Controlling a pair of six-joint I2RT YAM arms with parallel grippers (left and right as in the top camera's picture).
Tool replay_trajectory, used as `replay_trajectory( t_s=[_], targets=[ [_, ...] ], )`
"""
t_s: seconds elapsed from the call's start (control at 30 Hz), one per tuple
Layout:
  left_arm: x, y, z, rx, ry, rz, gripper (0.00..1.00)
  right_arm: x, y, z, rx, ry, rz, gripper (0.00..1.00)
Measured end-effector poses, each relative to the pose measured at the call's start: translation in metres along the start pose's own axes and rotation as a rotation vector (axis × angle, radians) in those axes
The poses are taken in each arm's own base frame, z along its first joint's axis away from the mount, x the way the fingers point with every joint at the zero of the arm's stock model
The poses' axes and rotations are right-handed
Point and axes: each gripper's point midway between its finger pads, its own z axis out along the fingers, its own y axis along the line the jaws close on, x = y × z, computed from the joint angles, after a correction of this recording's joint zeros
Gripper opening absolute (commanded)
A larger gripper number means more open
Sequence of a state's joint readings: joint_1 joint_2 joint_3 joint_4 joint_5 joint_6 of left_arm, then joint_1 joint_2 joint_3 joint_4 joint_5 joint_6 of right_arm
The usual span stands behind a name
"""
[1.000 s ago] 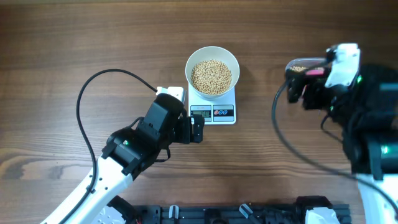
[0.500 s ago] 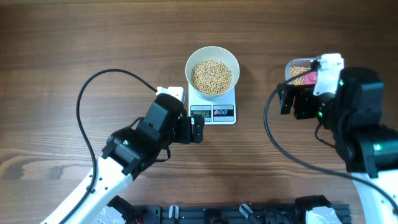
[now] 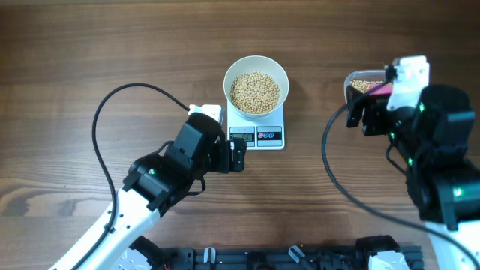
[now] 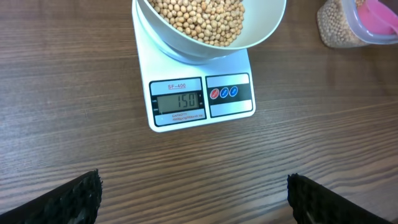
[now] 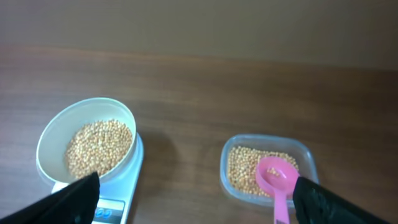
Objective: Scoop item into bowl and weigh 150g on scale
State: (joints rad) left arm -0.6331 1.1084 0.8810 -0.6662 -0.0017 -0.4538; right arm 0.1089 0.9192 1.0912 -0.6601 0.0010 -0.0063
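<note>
Fingers [image 4: 68, 202] of the left gripper [image 4: 193, 183] stand spread wide with nothing between them, well above the table [image 3: 112, 45] just in front of the scale [image 4: 146, 68]. The right gripper [image 5: 196, 190] is likewise spread wide and holds nothing. In the overhead view it hangs at the near edge of the tub [image 3: 352, 79], well to the right of the scale.

Beans [image 4: 199, 18] are small, round and tan-beige, and smooth. They lie in two lots. One heap fills the lower part of the bowl [image 4: 264, 31], its top well below the rim. A shallower layer lies in the tub.

One bowl, white, round and deep, sits on the one scale and covers most of its platform. The scale is white and square, with one grey display [image 4: 179, 101] on its front edge showing three digits, the last hard to read. Beside the display is a dark panel with three round buttons [image 4: 223, 93], one red and two blue.

One clear tub with rounded corners stands to the right, apart from the scale. One pink scoop [image 5: 277, 180] lies in it with a few beans in its cup, its handle pointing toward the right gripper.
</note>
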Motion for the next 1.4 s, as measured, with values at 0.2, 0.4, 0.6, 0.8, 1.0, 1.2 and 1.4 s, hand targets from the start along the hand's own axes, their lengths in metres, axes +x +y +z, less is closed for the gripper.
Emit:
replay_trajectory(
  t_s=[0.2, 0.4, 0.6, 0.8, 1.0, 1.2, 1.4],
  targets=[
    [0.0, 0.0, 0.0, 0.0, 0.0, 0.0, 1.0, 0.025, -0.002, 0.006, 0.016, -0.261, -0.017, 1.0],
    [0.0, 0.0, 0.0, 0.0, -0.001, 0.0, 1.0, 0.065, -0.008, 0.001, 0.055, -0.42, -0.007, 1.0],
    [0.0, 0.0, 0.0, -0.001, 0.0, 0.0, 1.0, 0.087, -0.02, -0.011, 0.122, -0.519, 0.013, 1.0],
    [0.0, 0.0, 0.0, 0.0, 0.0, 0.0, 1.0, 0.112, -0.023, -0.005, 0.144, -0.571, 0.023, 1.0],
    [0.0, 0.0, 0.0, 0.0, 0.0, 0.0, 1.0, 0.119, -0.027, -0.006, 0.166, -0.605, 0.032, 1.0],
    [0.0, 0.0, 0.0, 0.0, 0.0, 0.0, 1.0, 0.107, -0.028, -0.02, 0.169, -0.682, 0.04, 1.0],
    [0.0, 0.0, 0.0, 0.0, 0.0, 0.0, 1.0, 0.145, -0.028, 0.006, 0.172, -0.497, 0.02, 1.0]
  ],
)
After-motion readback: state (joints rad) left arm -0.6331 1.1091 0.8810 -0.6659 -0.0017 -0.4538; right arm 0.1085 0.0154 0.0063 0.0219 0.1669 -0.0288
